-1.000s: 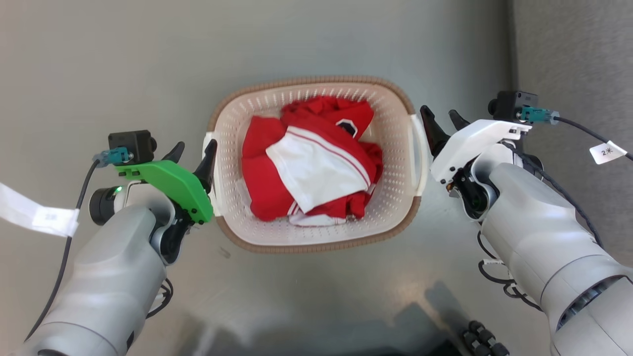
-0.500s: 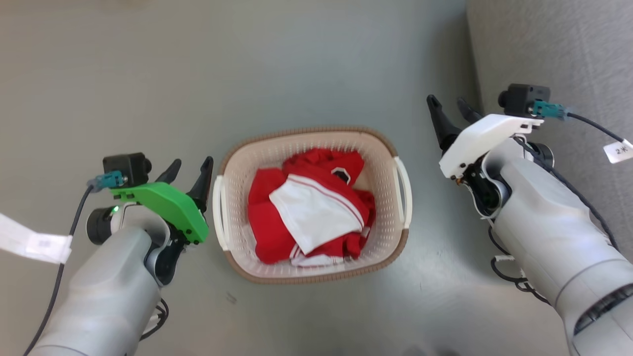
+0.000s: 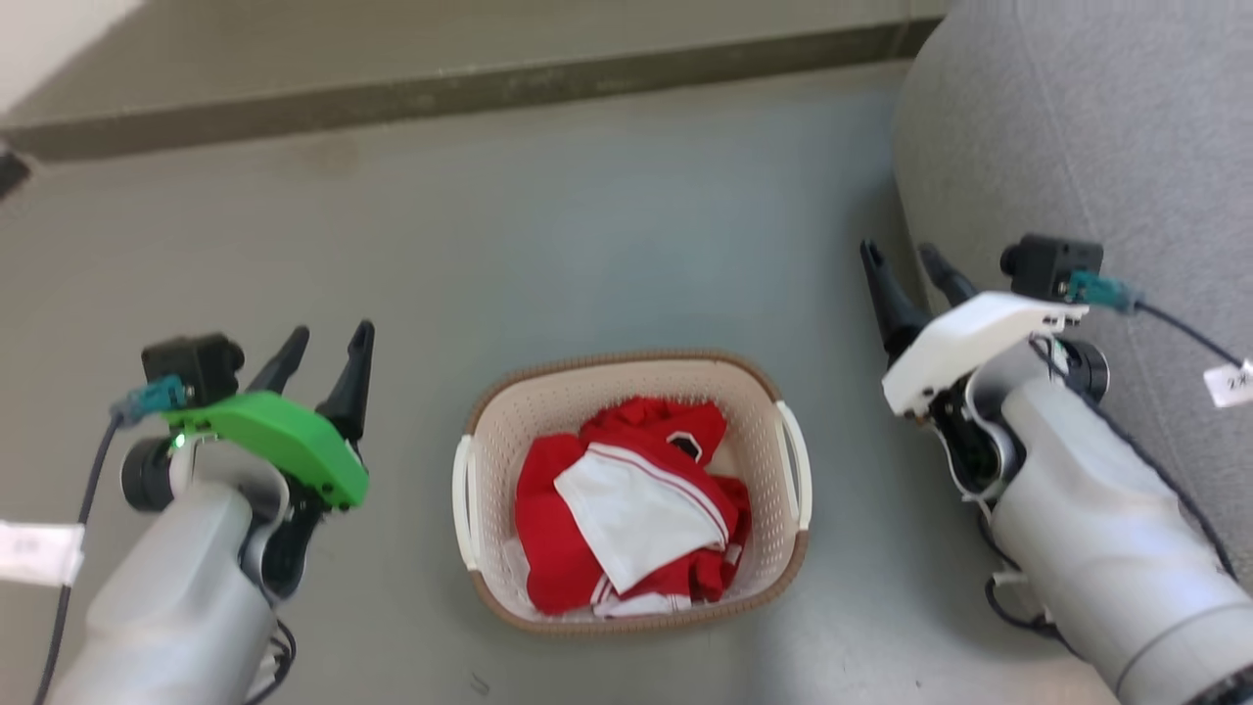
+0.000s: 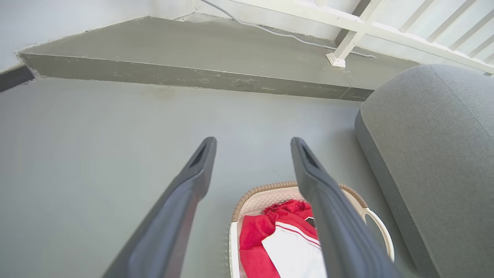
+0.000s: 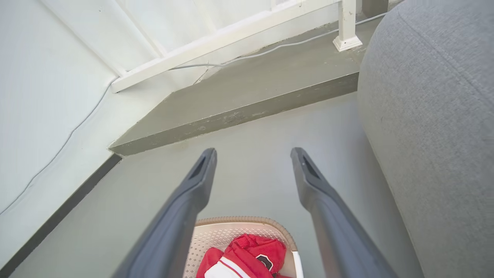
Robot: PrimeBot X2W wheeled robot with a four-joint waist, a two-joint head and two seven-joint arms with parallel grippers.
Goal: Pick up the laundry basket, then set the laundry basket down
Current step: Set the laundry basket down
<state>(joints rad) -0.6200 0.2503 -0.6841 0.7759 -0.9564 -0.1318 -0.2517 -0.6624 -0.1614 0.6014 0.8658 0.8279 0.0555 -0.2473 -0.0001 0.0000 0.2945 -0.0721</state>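
Looking down on a cream-white perforated plastic laundry basket [image 3: 548, 416] with a brown woven-look rim, sitting upright on the smooth grey floor [image 3: 587, 215] between the two arms and touching neither. Carrying a crumpled red-and-white garment [image 3: 626, 499] inside it, heaped below the rim. Showing a white side handle [image 3: 795, 470] at each short end, both free. Holding the left end effector [image 3: 331, 338], under its green cover, well off the basket's left side, dark fingers spread wide and gripping nothing. Holding the right end effector [image 3: 896, 257], under its white cover, up and away from the basket's right side, just beside a rounded grey fabric-covered cushion [image 3: 1077, 127] — fingers likewise spread wide and empty. Seeing, along the left wrist's fingers, the basket's far rim and the red cloth lying low between them, with the floor running to a low grey step [image 4: 193, 77]. Seeing much the same from the right wrist — basket rim at the bottom edge, cushion on the right, a white wall [image 5: 46, 77] beside the step.
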